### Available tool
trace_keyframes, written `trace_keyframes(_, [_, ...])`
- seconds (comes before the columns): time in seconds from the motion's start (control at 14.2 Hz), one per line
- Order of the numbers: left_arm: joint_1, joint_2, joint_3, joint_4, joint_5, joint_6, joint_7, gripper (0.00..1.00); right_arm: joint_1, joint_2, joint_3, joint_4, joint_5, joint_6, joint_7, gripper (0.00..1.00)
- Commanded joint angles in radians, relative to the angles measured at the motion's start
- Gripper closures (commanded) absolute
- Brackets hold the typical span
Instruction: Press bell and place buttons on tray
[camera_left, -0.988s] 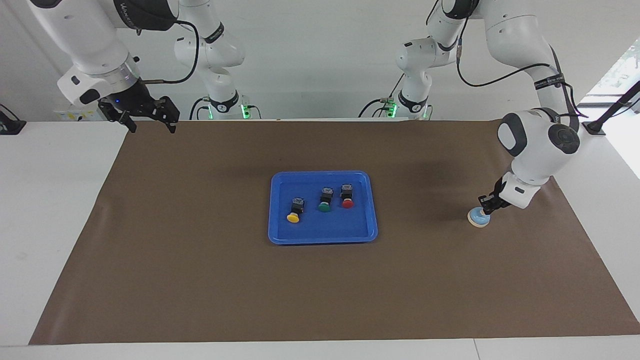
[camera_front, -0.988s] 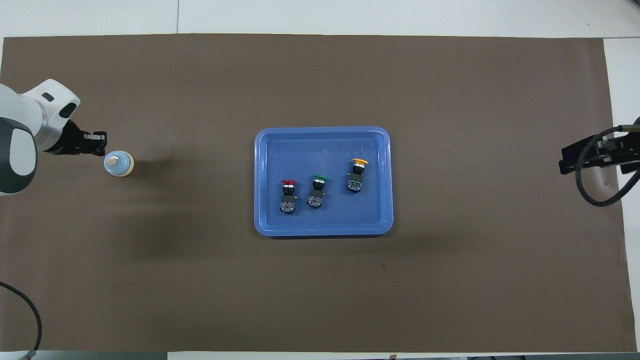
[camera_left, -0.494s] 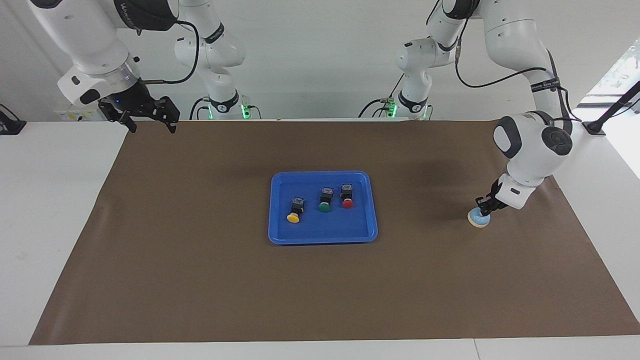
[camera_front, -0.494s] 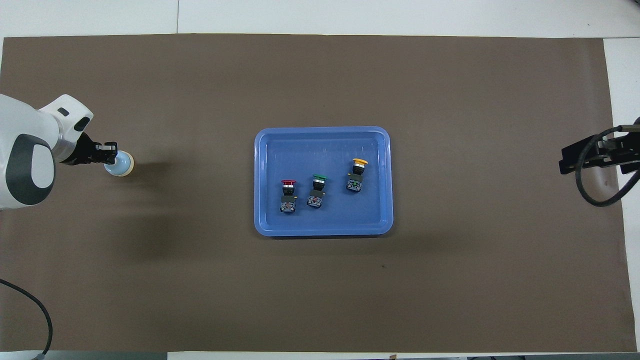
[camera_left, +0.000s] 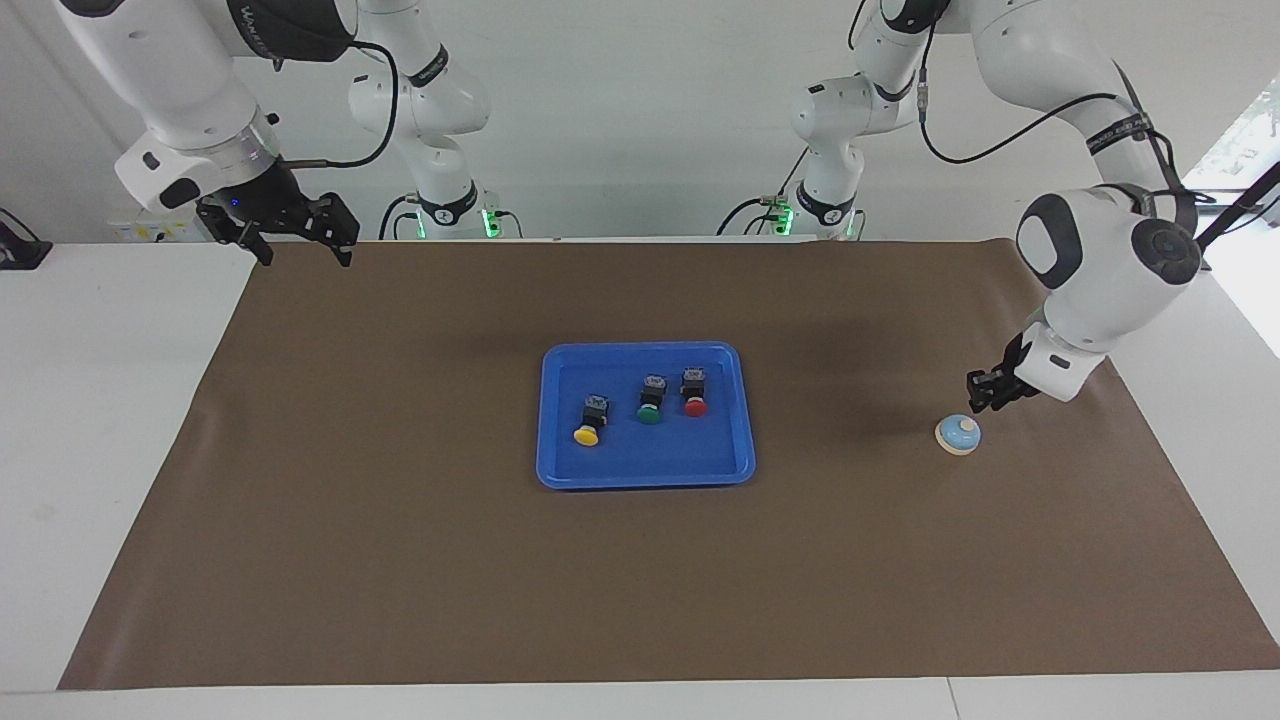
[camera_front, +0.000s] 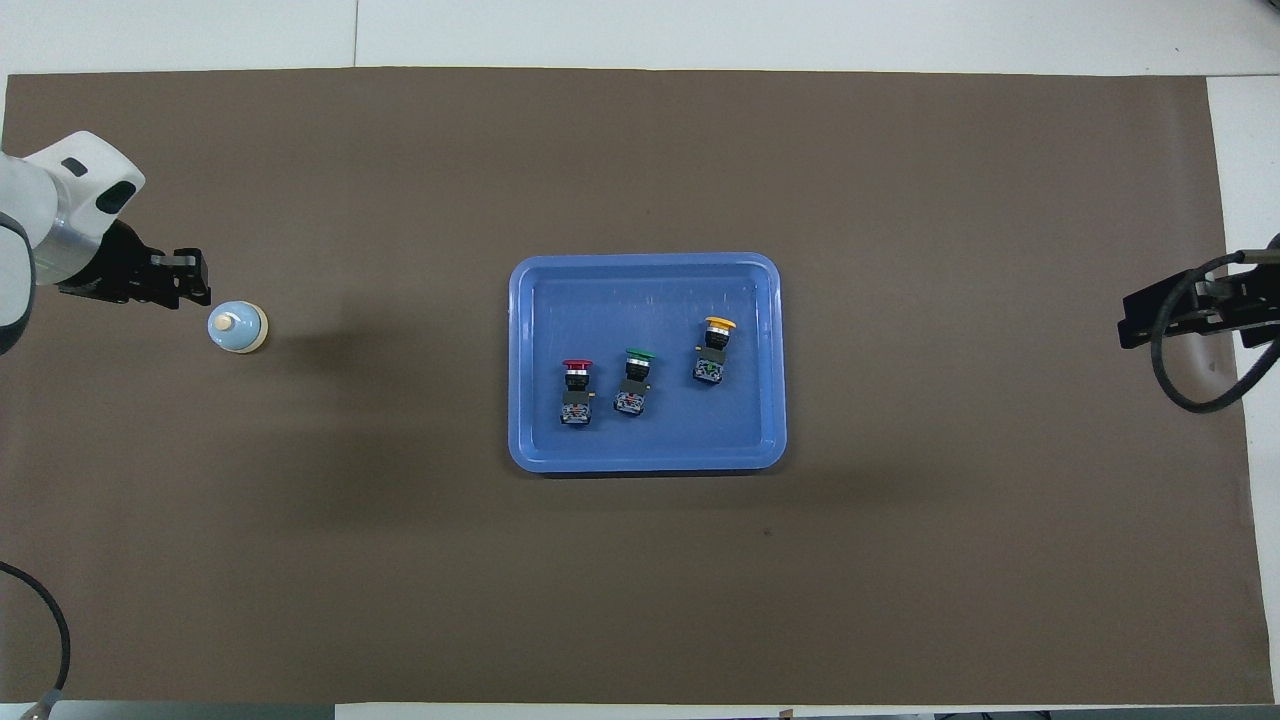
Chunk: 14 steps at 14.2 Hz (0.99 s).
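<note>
The light-blue bell (camera_left: 958, 434) (camera_front: 237, 327) stands on the brown mat toward the left arm's end of the table. My left gripper (camera_left: 985, 393) (camera_front: 188, 283) hangs just above the mat beside the bell, not touching it and holding nothing. The blue tray (camera_left: 646, 480) (camera_front: 520, 350) lies mid-table. In it lie the red button (camera_left: 694, 393) (camera_front: 576, 392), the green button (camera_left: 650, 400) (camera_front: 633, 383) and the yellow button (camera_left: 591, 420) (camera_front: 712, 350). My right gripper (camera_left: 298, 252) (camera_front: 1135, 318) waits open and empty above the mat's edge at the right arm's end.
A brown mat (camera_left: 400, 560) covers most of the white table. A black cable (camera_front: 1190, 380) loops down from the right wrist.
Half a second ago the left gripper was down on the bell's top. It has since lifted off and drawn back to one side. The right arm has not moved.
</note>
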Motion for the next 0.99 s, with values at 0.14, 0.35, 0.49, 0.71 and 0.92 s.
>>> trace_keyframes(0.14, [-0.023,-0.059,0.008,0.056,-0.006,-0.153,-0.02,0.0,-0.013,-0.029,0.008,-0.032,-0.006,0.005,-0.021,0.0])
trace_keyframes(0.35, [-0.025,-0.104,0.005,0.102,-0.006,-0.299,-0.017,0.0,-0.013,-0.029,0.008,-0.032,-0.006,0.005,-0.021,0.0])
trace_keyframes(0.49, [-0.029,-0.154,0.003,0.101,-0.006,-0.356,-0.017,0.0,-0.013,-0.029,0.008,-0.032,-0.006,0.005,-0.021,0.0])
trace_keyframes(0.71, [-0.066,-0.187,0.003,0.095,-0.006,-0.419,-0.02,0.0,-0.013,-0.029,0.008,-0.032,-0.006,0.005,-0.021,0.0])
trace_keyframes(0.92, [-0.079,-0.187,0.017,0.099,-0.006,-0.444,-0.018,0.0,-0.013,-0.029,0.008,-0.032,-0.006,0.005,-0.021,0.0])
